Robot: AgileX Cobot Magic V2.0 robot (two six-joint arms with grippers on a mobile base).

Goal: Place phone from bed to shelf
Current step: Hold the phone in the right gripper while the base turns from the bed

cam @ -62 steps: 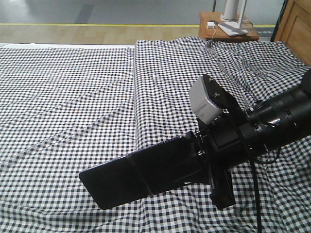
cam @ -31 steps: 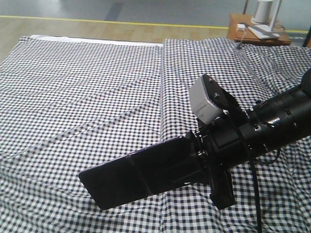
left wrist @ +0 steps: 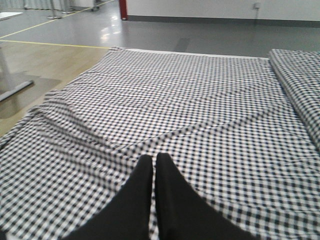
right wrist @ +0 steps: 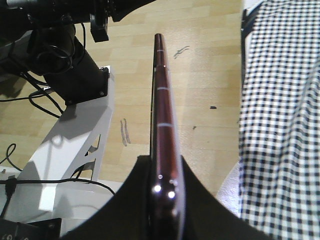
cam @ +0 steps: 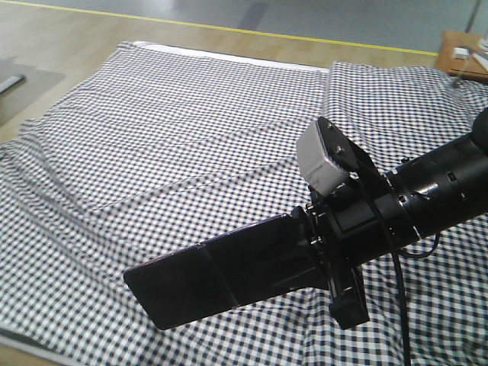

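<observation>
The phone (cam: 213, 278), a glossy black slab with a fold crease, hangs in the air over the bed (cam: 152, 137), a wide surface of black-and-white checked cloth. My right gripper (cam: 303, 252) is shut on the phone's right end. In the right wrist view the phone (right wrist: 162, 110) shows edge-on, pinkish-metal, between the fingers of the right gripper (right wrist: 163, 167). My left gripper (left wrist: 153, 161) is shut with nothing in it, above the bed (left wrist: 200, 105). The shelf is out of view.
A brown wooden side table (cam: 467, 55) stands past the bed's far right corner. Wood floor with a yellow line (cam: 191, 27) lies beyond the bed. Below the phone, the right wrist view shows the white robot base (right wrist: 65, 150), cables and the bed's edge (right wrist: 280, 125).
The front view has swung left: the bed and side table have slid right in the frame, and the bed's left edge now shows. The right gripper and phone keep their place.
</observation>
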